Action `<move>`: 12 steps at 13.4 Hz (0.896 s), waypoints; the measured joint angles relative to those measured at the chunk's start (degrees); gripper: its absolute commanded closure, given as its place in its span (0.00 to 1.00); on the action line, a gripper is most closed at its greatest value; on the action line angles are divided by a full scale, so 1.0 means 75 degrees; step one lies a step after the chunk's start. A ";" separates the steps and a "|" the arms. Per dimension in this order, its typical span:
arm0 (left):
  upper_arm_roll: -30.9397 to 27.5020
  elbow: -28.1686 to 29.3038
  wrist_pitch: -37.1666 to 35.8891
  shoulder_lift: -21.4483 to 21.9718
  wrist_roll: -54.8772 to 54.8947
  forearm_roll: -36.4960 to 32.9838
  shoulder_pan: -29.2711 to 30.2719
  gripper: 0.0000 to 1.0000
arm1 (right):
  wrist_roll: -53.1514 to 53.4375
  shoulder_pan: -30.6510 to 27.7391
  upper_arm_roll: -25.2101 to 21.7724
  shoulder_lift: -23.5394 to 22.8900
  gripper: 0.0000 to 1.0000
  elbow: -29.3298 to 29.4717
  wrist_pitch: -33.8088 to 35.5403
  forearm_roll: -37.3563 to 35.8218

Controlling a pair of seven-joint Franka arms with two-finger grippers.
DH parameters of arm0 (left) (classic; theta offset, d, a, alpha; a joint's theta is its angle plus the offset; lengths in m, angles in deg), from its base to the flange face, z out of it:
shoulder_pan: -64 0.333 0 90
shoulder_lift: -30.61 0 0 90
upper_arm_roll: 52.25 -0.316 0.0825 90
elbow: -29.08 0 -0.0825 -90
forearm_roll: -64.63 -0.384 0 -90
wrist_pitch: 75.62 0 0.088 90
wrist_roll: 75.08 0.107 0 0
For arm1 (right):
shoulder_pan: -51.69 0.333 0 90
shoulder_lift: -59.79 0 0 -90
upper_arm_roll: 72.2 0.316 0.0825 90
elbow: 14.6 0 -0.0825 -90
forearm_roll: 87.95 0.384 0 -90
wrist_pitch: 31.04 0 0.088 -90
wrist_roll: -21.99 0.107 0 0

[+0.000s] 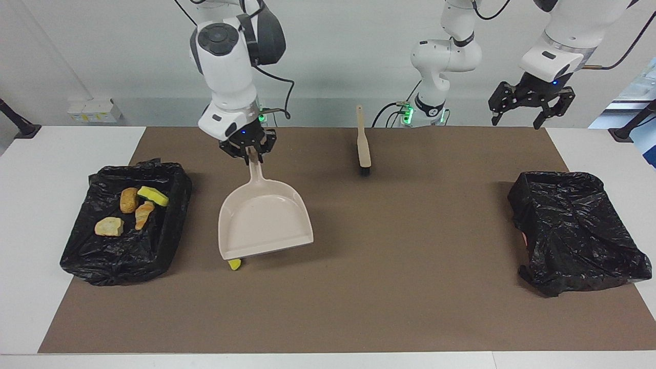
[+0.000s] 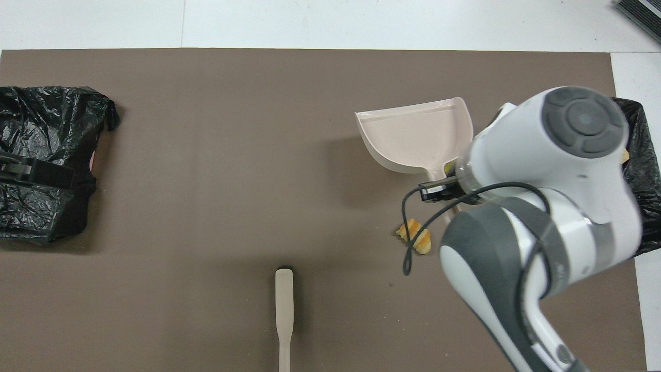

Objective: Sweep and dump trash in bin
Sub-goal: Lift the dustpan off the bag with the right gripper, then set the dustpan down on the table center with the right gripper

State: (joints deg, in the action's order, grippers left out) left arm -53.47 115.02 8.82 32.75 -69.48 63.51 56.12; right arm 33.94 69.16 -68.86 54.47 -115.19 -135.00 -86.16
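My right gripper (image 1: 249, 152) is shut on the handle of the beige dustpan (image 1: 264, 220), which hangs empty over the brown mat beside the bin (image 1: 171, 225). Several trash pieces lie in that black-lined bin: a yellow sponge chunk (image 1: 152, 195) and tan lumps (image 1: 108, 226). Under the pan's front lip a tip of yellow sponge (image 1: 234, 264) shows. In the overhead view the dustpan (image 2: 418, 135) and an orange-brown lump (image 2: 415, 240) show beside my right arm. The brush (image 1: 364, 146) lies on the mat near the robots. My left gripper (image 1: 528, 110) waits open, raised.
A second black-lined bin (image 1: 579, 230) stands at the left arm's end of the table, under the left gripper in the overhead view. The brown mat (image 1: 389, 287) covers most of the white table. My right arm hides much of the mat in the overhead view.
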 measured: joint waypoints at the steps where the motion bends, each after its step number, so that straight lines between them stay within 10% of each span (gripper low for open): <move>1: 0.0000 0.0000 0.0000 0.0000 0.0000 0.0000 0.0000 0.00 | 0.0377 0.0286 0.0000 -0.0250 1.00 0.0004 -0.0350 0.0055; 11: 0.0000 0.0000 0.0000 0.0000 0.0000 0.0000 0.0000 0.00 | 0.3540 0.2387 -0.0046 -0.2951 1.00 0.1575 -0.1814 -0.0171; 12: 0.0000 0.0000 0.0000 0.0000 0.0000 0.0000 0.0000 0.00 | 0.3595 0.2439 -0.0056 -0.3143 0.46 0.1737 -0.1872 -0.0190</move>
State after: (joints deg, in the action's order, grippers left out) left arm -53.47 115.02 8.82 32.75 -69.48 63.51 56.12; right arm 60.90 87.45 -69.28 30.90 -102.17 -149.04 -87.58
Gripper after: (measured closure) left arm 0.000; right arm 0.674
